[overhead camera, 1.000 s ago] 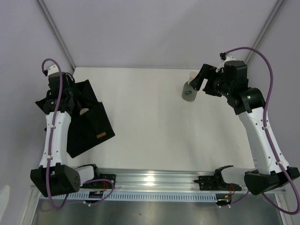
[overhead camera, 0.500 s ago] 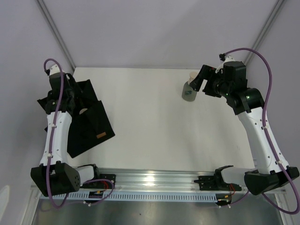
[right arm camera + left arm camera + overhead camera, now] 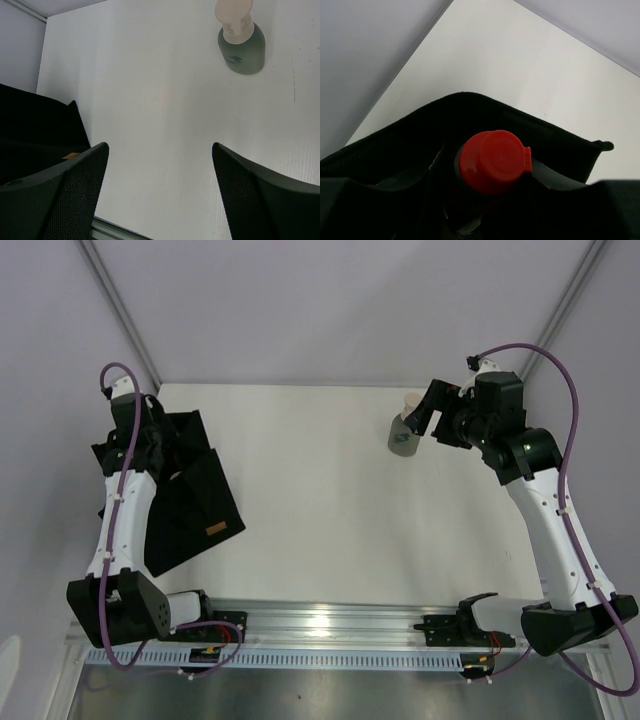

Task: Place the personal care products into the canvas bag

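Note:
The black canvas bag (image 3: 195,510), with its tan label (image 3: 212,531), lies at the table's left. My left gripper (image 3: 487,187) sits in the bag's mouth, shut on a bottle with a red cap (image 3: 492,161). The bag's black rim (image 3: 470,102) arcs behind it, and the fingers barely stand out from the dark fabric. A small beige patch (image 3: 178,477) shows inside the bag. The grey bottle (image 3: 403,436) with a pale cap (image 3: 233,12) stands at the far right. My right gripper (image 3: 160,150) hangs open just short of it, with nothing between the fingers.
The white table (image 3: 320,490) ends in a metal rail (image 3: 340,625) at the near edge, where both arm bases sit. Grey walls close in at the back and both sides. From the right wrist, the bag (image 3: 35,130) is in sight far off on the left.
My left arm has shifted slightly toward the middle of the table, and the bag's upper-left fabric has drawn in with it. The right arm and the grey bottle have stayed put.

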Action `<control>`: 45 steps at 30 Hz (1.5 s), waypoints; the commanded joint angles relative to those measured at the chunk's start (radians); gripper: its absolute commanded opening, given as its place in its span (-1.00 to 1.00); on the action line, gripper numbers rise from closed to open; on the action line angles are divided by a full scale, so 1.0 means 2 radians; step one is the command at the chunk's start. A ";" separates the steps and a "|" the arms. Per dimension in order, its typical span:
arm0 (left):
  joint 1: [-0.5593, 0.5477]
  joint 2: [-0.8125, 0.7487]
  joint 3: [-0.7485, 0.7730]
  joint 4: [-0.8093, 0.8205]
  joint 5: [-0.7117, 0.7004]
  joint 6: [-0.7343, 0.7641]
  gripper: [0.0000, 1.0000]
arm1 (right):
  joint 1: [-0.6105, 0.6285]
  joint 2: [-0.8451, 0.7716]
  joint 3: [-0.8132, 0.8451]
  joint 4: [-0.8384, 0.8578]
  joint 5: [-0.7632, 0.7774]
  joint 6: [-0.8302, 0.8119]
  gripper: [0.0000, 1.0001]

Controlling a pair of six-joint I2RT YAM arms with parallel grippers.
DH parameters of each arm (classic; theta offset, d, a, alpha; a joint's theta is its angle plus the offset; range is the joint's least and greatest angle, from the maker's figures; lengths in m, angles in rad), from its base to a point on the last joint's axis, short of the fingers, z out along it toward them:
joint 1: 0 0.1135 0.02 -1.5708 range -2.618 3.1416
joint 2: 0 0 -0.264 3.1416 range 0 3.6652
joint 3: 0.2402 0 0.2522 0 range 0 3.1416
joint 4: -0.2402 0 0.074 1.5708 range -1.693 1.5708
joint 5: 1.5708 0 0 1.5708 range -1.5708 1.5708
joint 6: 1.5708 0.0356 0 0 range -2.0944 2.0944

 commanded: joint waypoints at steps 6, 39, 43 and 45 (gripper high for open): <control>0.000 -0.025 -0.004 -0.003 -0.012 0.017 -0.38 | 0.001 -0.007 -0.005 0.020 0.008 0.004 0.76; 0.006 -0.083 0.077 -0.155 -0.098 -0.008 -0.99 | 0.008 -0.019 -0.026 0.029 0.002 0.002 0.75; 0.037 -0.094 0.050 -0.154 -0.077 -0.008 -0.99 | 0.012 -0.022 -0.028 0.028 0.006 -0.001 0.75; 0.051 -0.098 0.046 -0.153 -0.063 -0.008 -0.99 | 0.013 -0.023 -0.030 0.028 0.006 0.000 0.75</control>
